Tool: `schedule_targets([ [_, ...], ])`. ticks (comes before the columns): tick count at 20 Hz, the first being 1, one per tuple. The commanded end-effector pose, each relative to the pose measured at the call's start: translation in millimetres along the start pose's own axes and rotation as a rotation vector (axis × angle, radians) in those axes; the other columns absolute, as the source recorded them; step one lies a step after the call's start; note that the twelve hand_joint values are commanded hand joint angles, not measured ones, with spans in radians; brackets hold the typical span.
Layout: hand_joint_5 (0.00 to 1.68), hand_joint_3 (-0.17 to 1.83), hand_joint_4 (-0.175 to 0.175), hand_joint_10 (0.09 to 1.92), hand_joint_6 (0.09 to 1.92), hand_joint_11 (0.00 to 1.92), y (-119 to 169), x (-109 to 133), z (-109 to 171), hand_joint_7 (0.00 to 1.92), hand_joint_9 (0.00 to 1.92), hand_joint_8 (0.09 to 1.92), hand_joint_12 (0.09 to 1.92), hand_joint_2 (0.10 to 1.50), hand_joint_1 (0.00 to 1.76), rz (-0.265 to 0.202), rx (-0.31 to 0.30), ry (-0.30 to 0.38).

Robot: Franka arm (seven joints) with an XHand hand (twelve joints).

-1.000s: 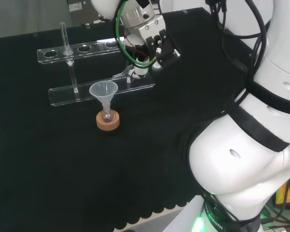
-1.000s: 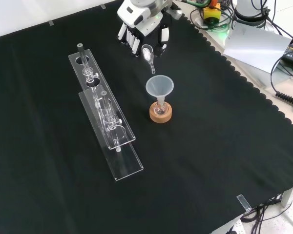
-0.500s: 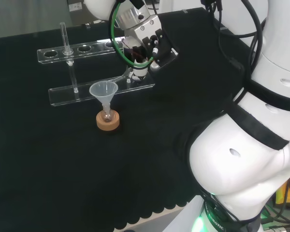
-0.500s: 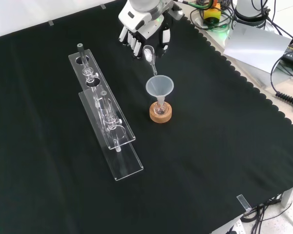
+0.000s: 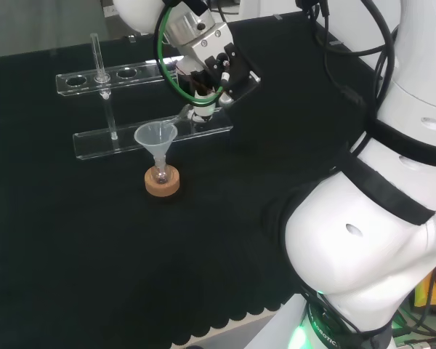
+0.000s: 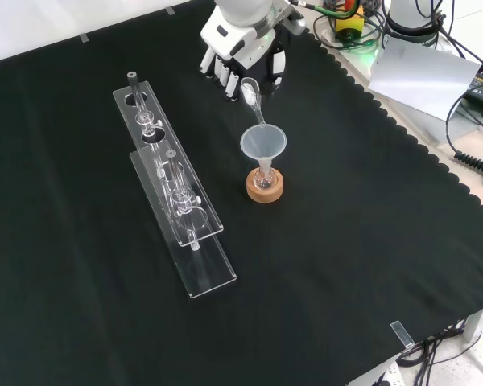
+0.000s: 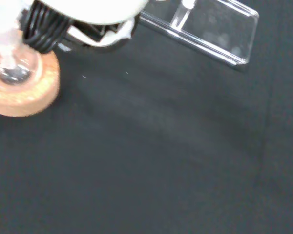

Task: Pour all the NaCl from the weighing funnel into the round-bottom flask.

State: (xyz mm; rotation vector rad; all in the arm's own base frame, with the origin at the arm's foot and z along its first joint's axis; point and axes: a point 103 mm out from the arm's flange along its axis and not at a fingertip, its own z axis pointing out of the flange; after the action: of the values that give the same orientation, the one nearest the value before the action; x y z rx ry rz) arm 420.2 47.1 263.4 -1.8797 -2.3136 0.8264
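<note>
Since a second ago the robot hand (image 6: pixel 245 63) has slid toward the plastic funnel (image 6: pixel 263 143), carrying the weighing funnel (image 6: pixel 250 92) with it, so the glass spout that hung clear of the rim now reaches its edge. Its fingers are curled round the bulb of the weighing funnel, grasping it.

On the front view's clock face, the weighing funnel sits at about 11 o'clock from the plastic funnel. Its long axis slants down from the bulb toward 5 o'clock, with the spout tip right at the rim's far edge. Whether the tip is already inside the mouth cannot be told.

That plastic funnel stands in the neck of the small round-bottom flask (image 5: pixel 160 174), which rests on a cork ring (image 6: pixel 265 186) on the desk (image 6: pixel 346 265). A clear test-tube rack (image 6: pixel 173 193) lies at 9 o'clock from the flask, well apart.

Pouring looks to be just starting. The coming move likely turns on bringing the spout over the mouth's centre and tipping the bulb higher, so that the salt runs down the stem.
</note>
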Motion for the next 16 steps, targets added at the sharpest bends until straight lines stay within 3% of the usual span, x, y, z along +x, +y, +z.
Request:
schedule_targets([
  [1, 1.11, 0.86, 0.17, 0.55, 1.06, 0.54, 1.8, -4.1, 0.2, 1.01, 1.05, 0.72, 1.27, 0.64, 1.09, 0.017, 0.031, -0.036],
  [16, 1.11, 0.86, 0.175, 0.54, 1.05, 0.54, 6.5, -1.6, -2.0, 0.99, 1.04, 0.72, 1.27, 0.63, 1.09, 0.022, 0.053, -0.056],
])
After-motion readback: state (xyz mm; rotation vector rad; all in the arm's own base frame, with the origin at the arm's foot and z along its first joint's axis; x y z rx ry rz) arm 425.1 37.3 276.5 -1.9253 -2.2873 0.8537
